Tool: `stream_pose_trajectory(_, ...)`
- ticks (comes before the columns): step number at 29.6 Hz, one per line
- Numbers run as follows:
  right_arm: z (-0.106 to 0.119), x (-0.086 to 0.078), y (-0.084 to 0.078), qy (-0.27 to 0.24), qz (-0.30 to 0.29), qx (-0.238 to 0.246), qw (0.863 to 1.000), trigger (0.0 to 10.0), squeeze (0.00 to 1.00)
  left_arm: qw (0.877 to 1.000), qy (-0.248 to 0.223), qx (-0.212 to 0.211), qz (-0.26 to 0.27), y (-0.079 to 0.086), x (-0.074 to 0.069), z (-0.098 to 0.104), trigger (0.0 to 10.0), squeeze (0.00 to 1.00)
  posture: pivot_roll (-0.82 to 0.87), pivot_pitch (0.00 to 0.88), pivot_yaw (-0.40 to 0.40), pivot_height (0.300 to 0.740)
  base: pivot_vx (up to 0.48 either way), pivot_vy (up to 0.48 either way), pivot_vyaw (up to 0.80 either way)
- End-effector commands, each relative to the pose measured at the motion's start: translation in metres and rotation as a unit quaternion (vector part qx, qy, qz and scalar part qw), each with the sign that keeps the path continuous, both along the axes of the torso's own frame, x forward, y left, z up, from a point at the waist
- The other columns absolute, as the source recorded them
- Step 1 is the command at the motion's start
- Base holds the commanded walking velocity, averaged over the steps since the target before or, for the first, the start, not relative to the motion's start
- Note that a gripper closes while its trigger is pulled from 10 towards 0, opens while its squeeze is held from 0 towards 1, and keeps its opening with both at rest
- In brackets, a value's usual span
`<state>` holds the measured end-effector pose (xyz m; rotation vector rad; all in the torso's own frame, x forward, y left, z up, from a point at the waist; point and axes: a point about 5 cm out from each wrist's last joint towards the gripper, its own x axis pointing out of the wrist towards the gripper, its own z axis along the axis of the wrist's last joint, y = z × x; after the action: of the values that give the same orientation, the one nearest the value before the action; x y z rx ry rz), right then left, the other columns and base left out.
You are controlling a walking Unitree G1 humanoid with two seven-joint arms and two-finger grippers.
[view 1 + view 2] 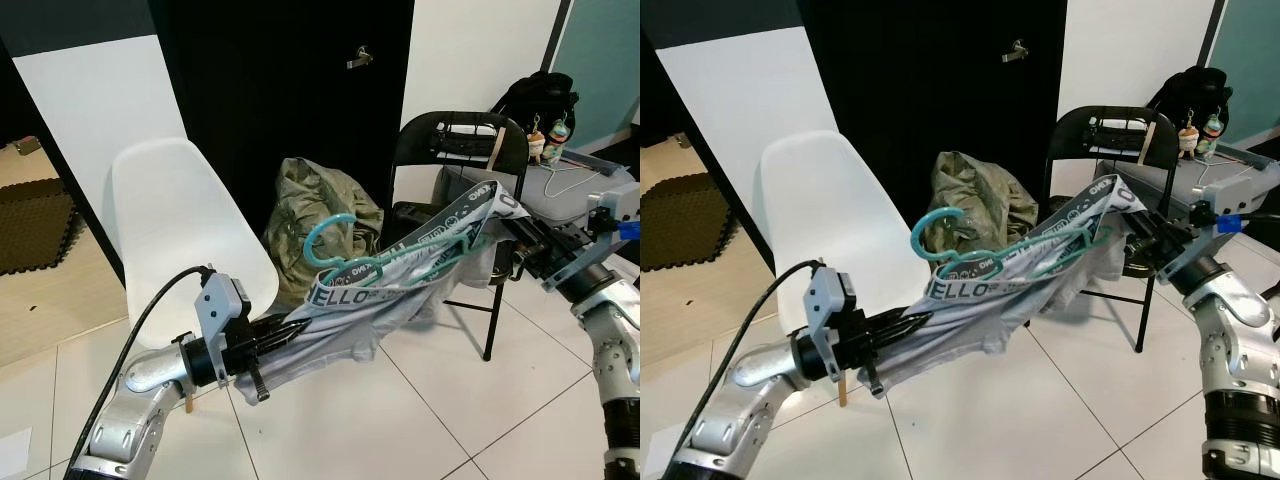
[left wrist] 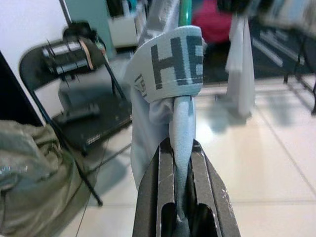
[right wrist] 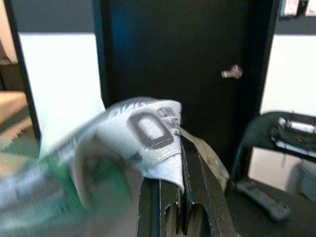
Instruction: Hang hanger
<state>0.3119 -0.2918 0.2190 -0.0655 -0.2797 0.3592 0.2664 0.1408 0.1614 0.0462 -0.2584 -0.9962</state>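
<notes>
Teal plastic hanger (image 1: 345, 262) rode inside a stretched grey garment with a lettered waistband (image 1: 400, 275), held in mid-air between both arms.
Left gripper (image 1: 290, 328) pinched the fabric's low end by the white moulded chair (image 1: 170, 225); right gripper (image 1: 512, 228) clamped the waistband near the black folding chair (image 1: 455, 140).
</notes>
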Motion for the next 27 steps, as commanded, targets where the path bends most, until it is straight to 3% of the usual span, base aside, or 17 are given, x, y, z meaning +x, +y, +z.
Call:
stream_pose_trajectory(1,-0.009,-0.001,-0.002,0.021,-0.008,-0.006,1.0,0.0,0.0,0.999,-0.014,-0.03,-0.005,0.004,-0.002,0.012,10.0,0.0,-0.02,0.0,0.022,0.74,0.0,0.0,0.0)
stream_pose_trajectory(6,-0.016,0.0,-0.012,0.043,-0.042,-0.014,0.998,0.0,0.0,0.996,-0.012,-0.064,-0.063,0.002,-0.015,0.022,10.0,0.0,-0.02,0.0,0.021,0.74,0.0,0.0,0.0)
stream_pose_trajectory(14,-0.014,-0.002,-0.019,0.039,-0.056,-0.011,0.998,0.0,0.0,0.994,0.008,-0.034,-0.1,0.001,-0.025,0.017,10.0,0.0,-0.02,0.0,0.02,0.74,0.0,0.0,0.0)
stream_pose_trajectory(18,-0.007,-0.004,-0.021,0.022,-0.052,-0.002,0.998,0.0,0.0,0.997,0.022,-0.001,-0.079,0.002,-0.022,0.006,10.0,0.0,-0.02,0.0,0.022,0.74,0.0,0.0,0.0)
stream_pose_trajectory(27,0.0,-0.008,-0.016,0.005,-0.025,0.0,1.0,0.0,0.0,0.998,0.03,0.014,-0.049,0.0,-0.016,-0.001,10.0,0.0,-0.03,0.0,0.024,0.74,0.0,0.0,0.0)
